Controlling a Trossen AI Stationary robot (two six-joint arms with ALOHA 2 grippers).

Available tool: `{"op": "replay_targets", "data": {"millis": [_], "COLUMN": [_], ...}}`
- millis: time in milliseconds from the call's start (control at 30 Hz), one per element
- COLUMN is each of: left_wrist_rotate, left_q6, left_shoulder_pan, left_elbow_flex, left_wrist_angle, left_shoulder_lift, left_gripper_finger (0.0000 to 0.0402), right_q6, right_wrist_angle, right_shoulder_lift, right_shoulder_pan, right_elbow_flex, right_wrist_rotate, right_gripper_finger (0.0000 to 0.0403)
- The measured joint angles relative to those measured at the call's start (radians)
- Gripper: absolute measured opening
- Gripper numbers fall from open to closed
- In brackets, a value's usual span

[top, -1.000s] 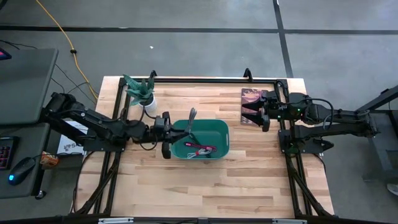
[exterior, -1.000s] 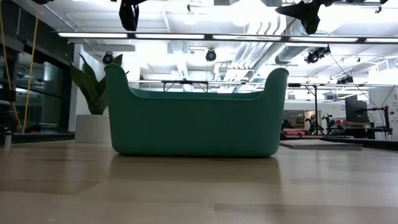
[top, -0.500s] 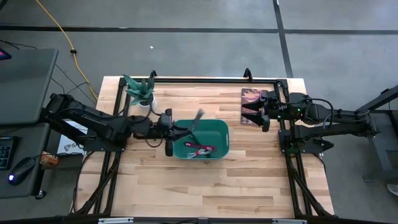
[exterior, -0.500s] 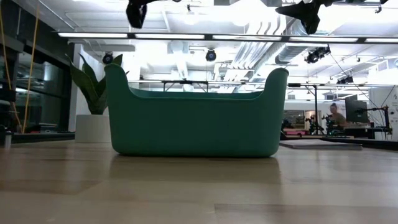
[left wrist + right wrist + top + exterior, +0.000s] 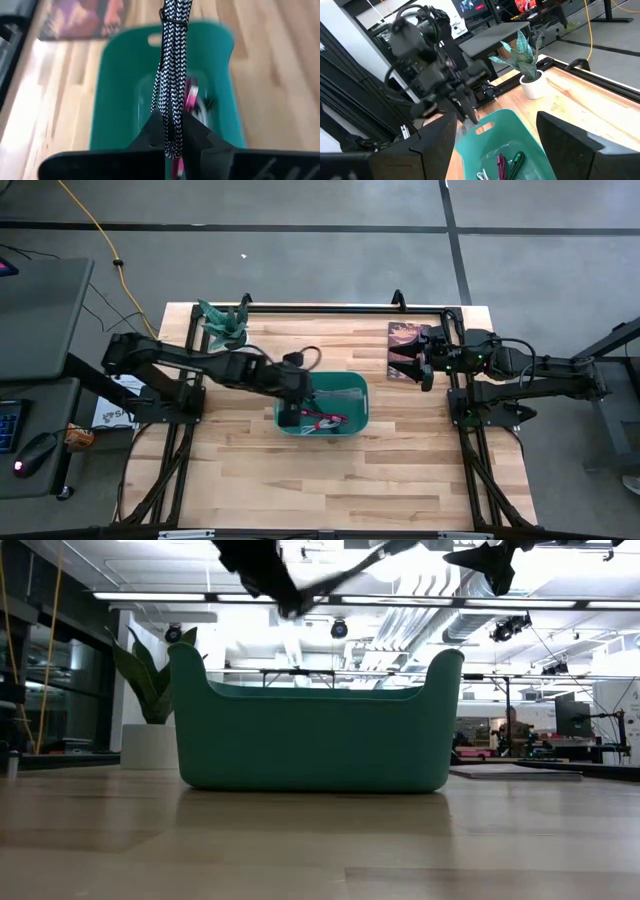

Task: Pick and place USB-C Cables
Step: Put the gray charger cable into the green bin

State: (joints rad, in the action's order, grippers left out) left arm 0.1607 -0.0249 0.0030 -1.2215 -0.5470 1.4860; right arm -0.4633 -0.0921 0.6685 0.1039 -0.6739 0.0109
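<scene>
The left arm reaches from nine o'clock toward the table's centre, its wrist bent down, the left gripper (image 5: 172, 131) pinched on a cable. The right arm lies at three o'clock, the right gripper (image 5: 405, 366) with its fingers spread, pointing toward nine o'clock.

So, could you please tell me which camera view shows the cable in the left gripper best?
The left wrist view: the grey braided cable runs down the middle of the frame, pinched in the left gripper above the teal bin. The high view shows the cable only as a grey blur over the bin; the low and right wrist views show blurred dark shapes.
</scene>
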Motion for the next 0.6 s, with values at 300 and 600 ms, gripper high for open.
{"op": "replay_targets", "data": {"millis": [300, 600], "left_wrist_rotate": [-0.001, 0.001], "left_q6": [-0.039, -0.05], "left_shoulder_pan": [0.03, 0.03], "left_elbow_flex": [-0.062, -0.062], "left_wrist_angle": [-0.14, -0.199], "left_shoulder_lift": [0.175, 0.322], "left_gripper_finger": [0.0001, 0.0001], "right_q6": [0.0, 0.0], "right_wrist_angle": [-0.001, -0.006], "right_shoulder_lift": [0.0, 0.0], "right_shoulder_pan": [0.0, 0.0], "right_elbow_flex": [0.0, 0.0], "right_wrist_rotate": [0.001, 0.005], "right_gripper_finger": [0.0265, 0.0265]}}
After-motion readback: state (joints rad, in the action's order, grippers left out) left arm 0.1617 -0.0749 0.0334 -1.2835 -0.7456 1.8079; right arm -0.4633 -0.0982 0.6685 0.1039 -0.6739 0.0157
